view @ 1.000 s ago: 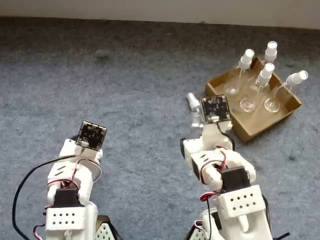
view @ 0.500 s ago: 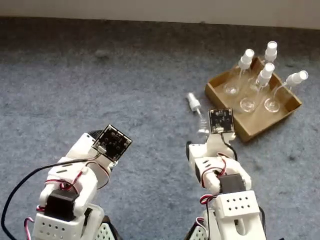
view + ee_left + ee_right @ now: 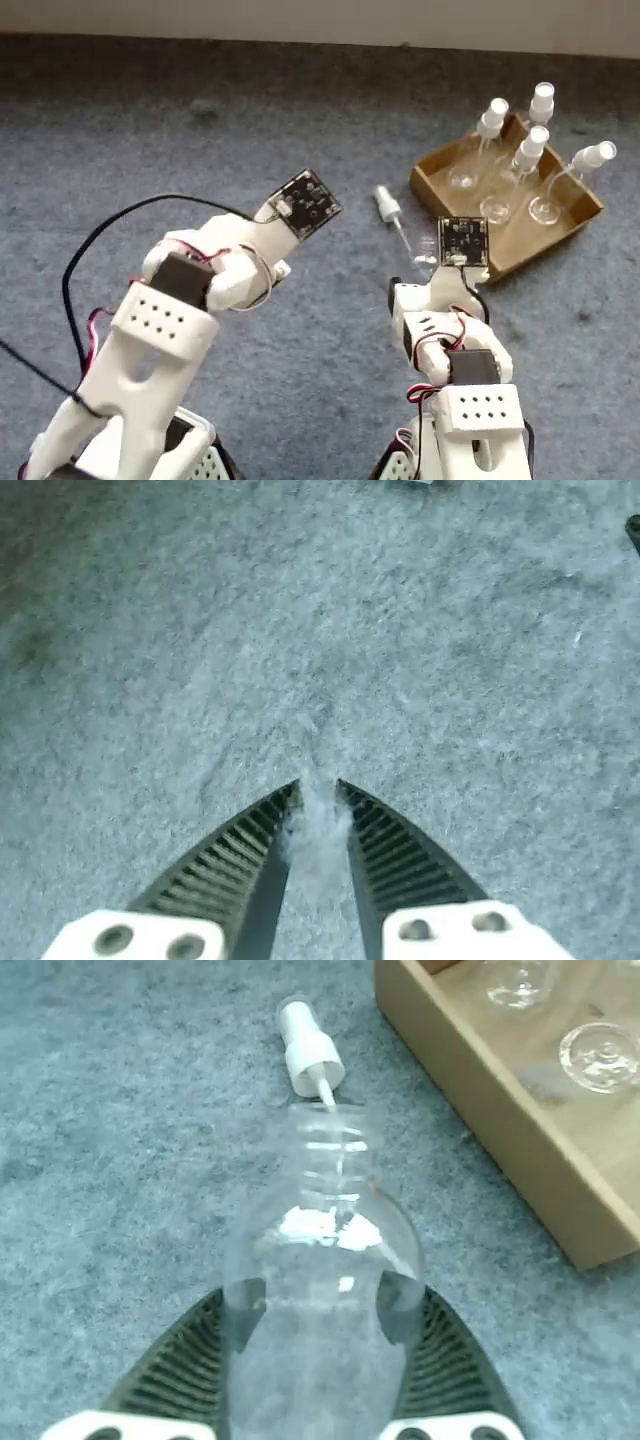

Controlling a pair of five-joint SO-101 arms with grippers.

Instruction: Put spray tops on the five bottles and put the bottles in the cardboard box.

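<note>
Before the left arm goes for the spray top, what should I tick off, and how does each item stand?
1. Right gripper shut on the bottle: ok.
2. Spray top seated on it: not ok; it lies on the carpet, tube at the bottle's mouth.
3. Left gripper empty, open: not ok; it is empty but shut.
4. Four capped bottles standing in the box: ok.
5. Space in the box for a fifth: cannot tell.

Grey carpet-like covering [image 3: 250,130] underneath — a pale strip [image 3: 300,18] along its far edge.
</note>
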